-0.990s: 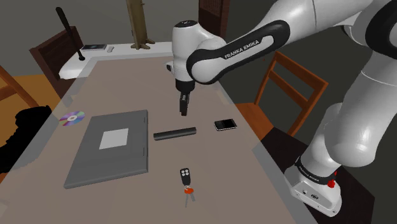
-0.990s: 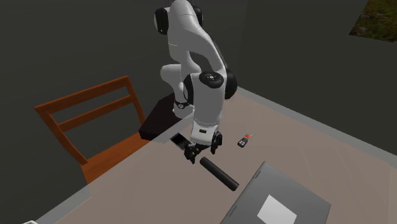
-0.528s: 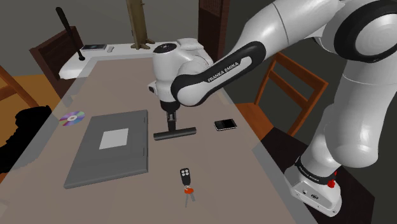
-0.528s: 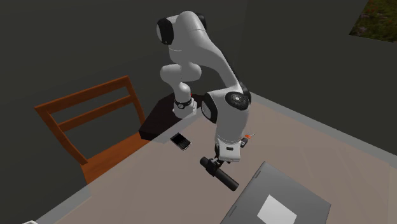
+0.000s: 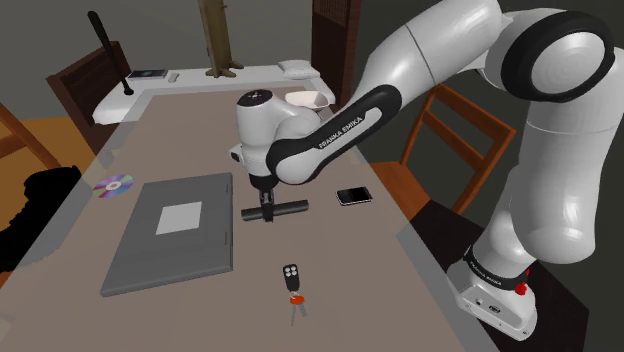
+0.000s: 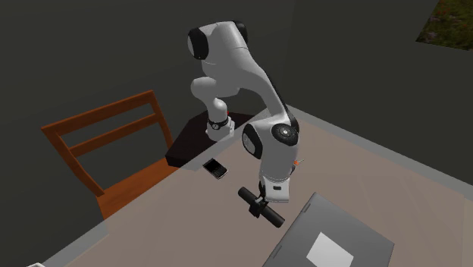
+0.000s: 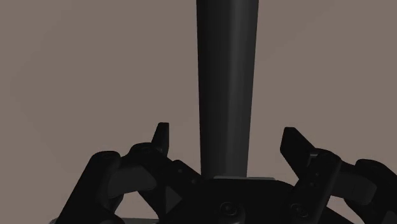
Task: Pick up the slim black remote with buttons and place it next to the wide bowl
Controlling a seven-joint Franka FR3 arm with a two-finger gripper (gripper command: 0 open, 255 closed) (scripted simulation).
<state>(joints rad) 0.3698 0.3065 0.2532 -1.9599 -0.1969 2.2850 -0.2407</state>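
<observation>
Remote — slim, black, flat on brown table, centre of shoulder view, just right of closed grey laptop. Gripper low over its left part, fingers spread apart, straddling remote, no contact. Wide bowl well apart — upper middle of frame. Phone right of remote; key fob lower centre; CD left of laptop.

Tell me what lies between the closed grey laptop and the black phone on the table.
In the shoulder view, the slim black remote lies between the laptop and the phone, with the open gripper straddling it.
</observation>
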